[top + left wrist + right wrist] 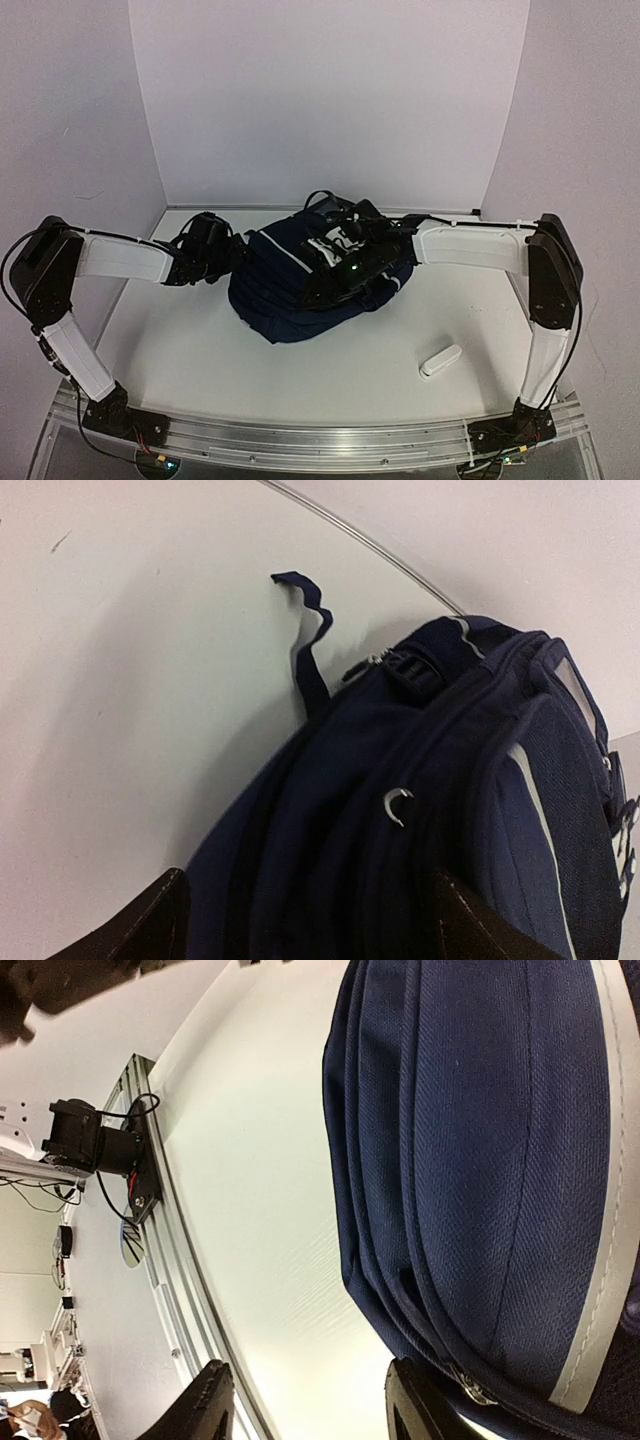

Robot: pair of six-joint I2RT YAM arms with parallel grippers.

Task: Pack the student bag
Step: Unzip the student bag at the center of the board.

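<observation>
A: Where is the student bag (285,300)?
B: Slumped toward the back of the white table (190,350), flanked by both arms. It lies straight ahead of the left gripper (315,925), whose 2 fingers are spread wide. Navy cloth fills the gap beyond the tips, and nothing is pinched.
A: And the right gripper (312,1400)?
B: Also parted, holding nothing. Bare table shows between its fingers. The bag's edge runs just beside the finger nearer the bag (415,1405), but I cannot tell if they touch.
A: Why flank it like that?
B: My guess is that 1 side steadies the soft body while the other hunts for an opening. I see no open compartment, so packing looks barely begun.
A: What's it made of?
B: Coarse woven fabric, ridged in stacked seams, with a pale stripe (600,1260). Ahead of the left fingers sit a small silver zipper ring (397,805) and a limp, crinkled strap end (312,630).
A: Anything to pack?
B: Perhaps the small white oblong object (440,360). It looks smooth and lies well apart from both grippers.
</observation>
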